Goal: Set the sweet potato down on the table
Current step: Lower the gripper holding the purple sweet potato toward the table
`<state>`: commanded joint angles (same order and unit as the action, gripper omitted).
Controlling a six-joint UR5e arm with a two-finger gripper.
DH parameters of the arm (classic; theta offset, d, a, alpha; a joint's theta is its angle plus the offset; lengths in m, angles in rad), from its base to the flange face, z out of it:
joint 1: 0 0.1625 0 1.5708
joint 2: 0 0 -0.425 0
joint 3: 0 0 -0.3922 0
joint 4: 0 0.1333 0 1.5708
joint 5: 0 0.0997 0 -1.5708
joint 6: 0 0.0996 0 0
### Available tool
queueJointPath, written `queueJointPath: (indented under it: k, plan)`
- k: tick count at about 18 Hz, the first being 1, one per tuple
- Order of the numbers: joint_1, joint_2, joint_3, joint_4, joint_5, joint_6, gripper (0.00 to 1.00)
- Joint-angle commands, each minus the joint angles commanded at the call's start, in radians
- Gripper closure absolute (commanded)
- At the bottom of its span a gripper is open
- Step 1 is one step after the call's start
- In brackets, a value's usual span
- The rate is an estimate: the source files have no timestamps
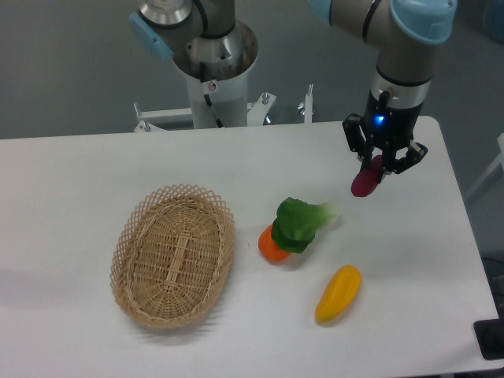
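Grey wall fills the background behind a white worktop (94, 173) with a smooth matte surface and a rounded far right corner. Toward that corner, the arm reaches down from the top of the view, and its hand (383, 165) pinches the sweet potato (366, 181) between two dark fingers. A small blue light glows on the wrist just above the fingers.

That sweet potato is small, smooth and dark magenta-purple, with a rounded, tapering lower end. It hangs tilted, its upper part hidden between the fingers and its lower end pointing down and to the left. Whether its tip touches the worktop or sits just above it cannot be told from this angle.

Near the middle of the worktop lies a leafy green vegetable (302, 222), resting against and partly over an orange vegetable (271, 246). Just to the right and nearer the front edge lies a larger yellow-orange oblong vegetable (339, 294), set diagonally. On the left sits an oval woven wicker basket (130, 264), well apart from the hand. Behind the worktop a second dark arm shows at the upper left.
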<state>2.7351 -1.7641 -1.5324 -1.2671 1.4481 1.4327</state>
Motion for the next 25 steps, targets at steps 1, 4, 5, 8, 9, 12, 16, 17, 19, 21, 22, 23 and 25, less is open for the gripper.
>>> queueJointPath:
  k: [1,4,5,8,9,12,16,17,19,21,22,23,25]
  plan:
    - [0.000,0.000,-0.002,0.005,0.000,0.000,0.68]
    - [0.005,0.000,0.012,0.003,0.000,0.003,0.68]
    - [0.006,0.000,0.011,0.005,-0.002,0.003,0.68]
    - [0.009,0.000,0.008,0.006,-0.002,0.003,0.68]
    - [0.009,-0.002,0.006,0.008,-0.002,0.005,0.68]
    - [0.005,-0.002,-0.005,0.011,0.000,0.002,0.68]
    - [-0.009,-0.005,-0.044,0.070,0.023,-0.008,0.68]
    - [-0.009,-0.003,-0.072,0.112,0.026,-0.006,0.68]
    - [-0.008,-0.005,-0.119,0.225,0.026,-0.005,0.68]
    - [-0.008,-0.020,-0.146,0.305,0.028,-0.005,0.68]
    - [-0.008,-0.034,-0.152,0.322,0.028,-0.002,0.68]
    - [-0.005,-0.049,-0.153,0.331,0.028,0.000,0.68]
    - [-0.003,-0.081,-0.150,0.359,0.031,0.002,0.68]
